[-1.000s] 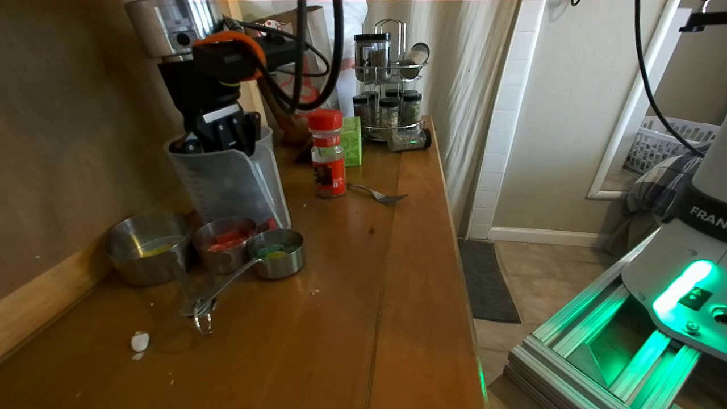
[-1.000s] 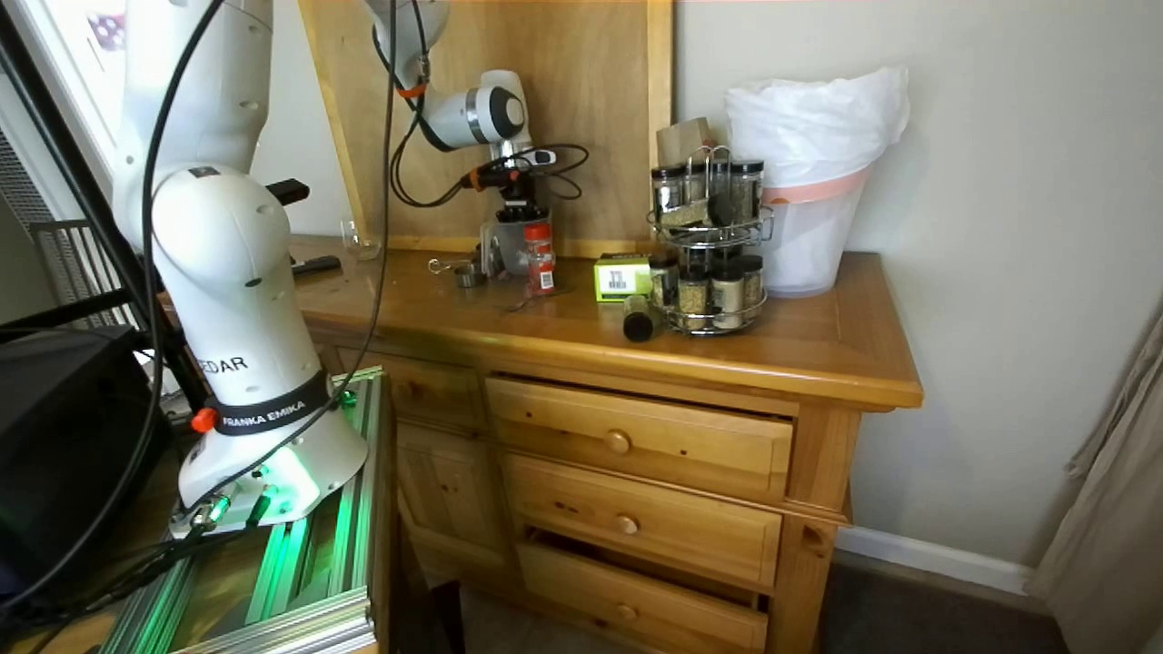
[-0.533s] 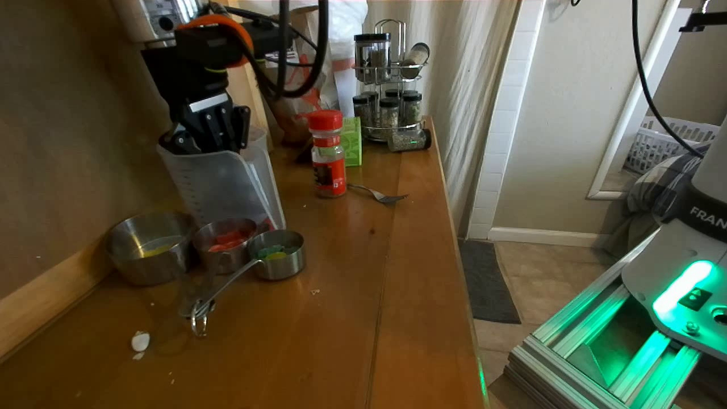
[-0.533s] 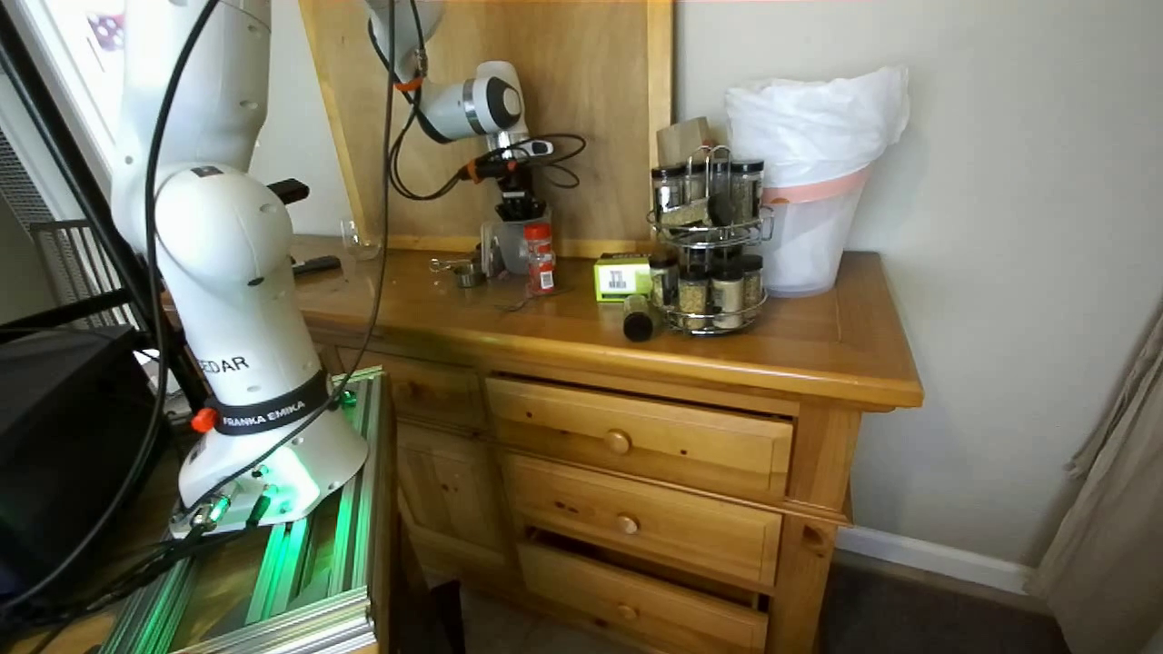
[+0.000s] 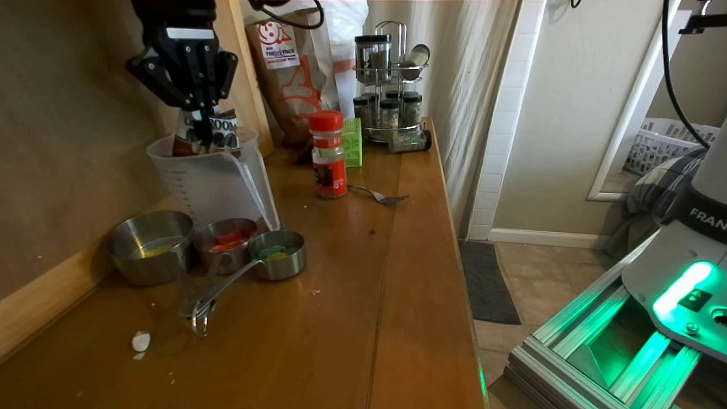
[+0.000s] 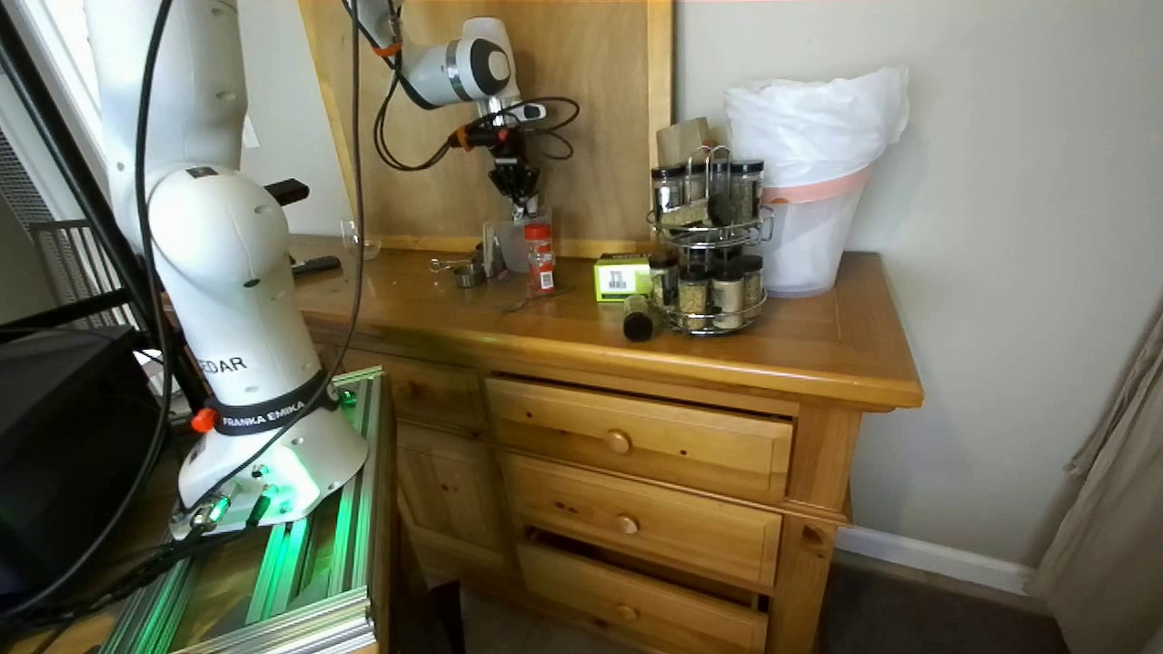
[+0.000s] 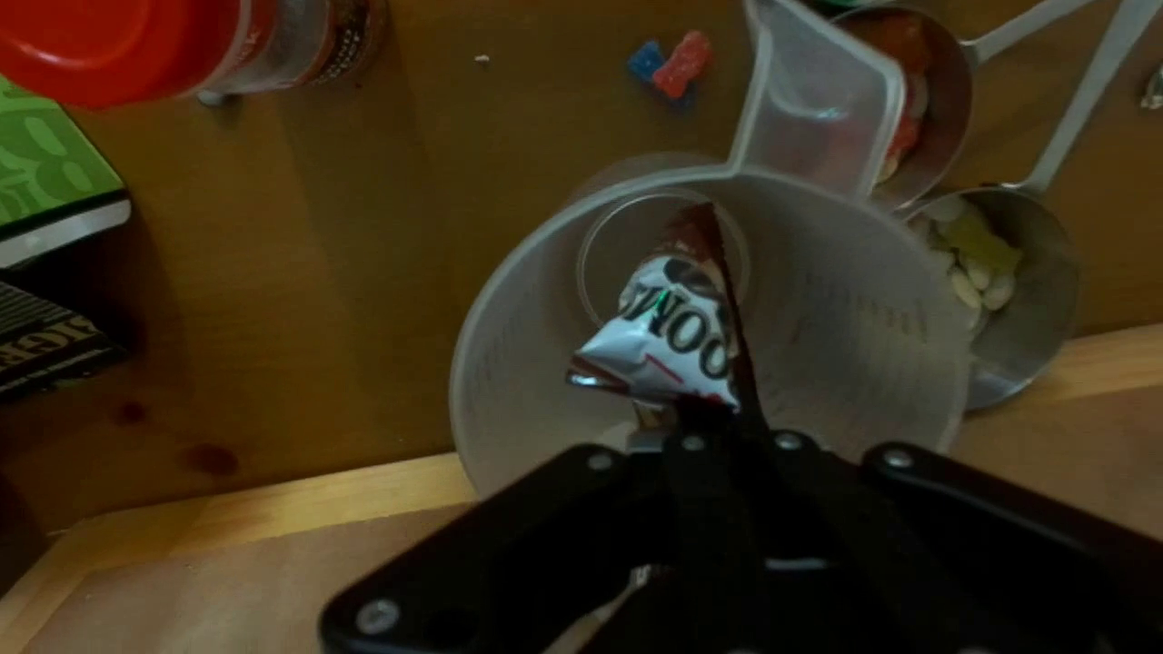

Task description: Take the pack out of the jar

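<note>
Pack (image 5: 224,134) below the fingers (image 5: 203,130) — in an exterior view, its lower end is hidden by the jar (image 5: 207,184).
They sit nearly together, clenched on the pack's upper part — the gripped spot covered — the jar's mouth directly beneath.

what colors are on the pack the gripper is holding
Reddish brown and white, dark lettering; the pack shows best in the wrist view.

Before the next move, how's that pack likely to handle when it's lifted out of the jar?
Probably floppy: the pack looks bent and creased near the gripper pinching it. Perhaps slippery too, given its shiny edge in the wrist view. It could also brush the jar, since its lower end looks level with or below the rim.
</note>
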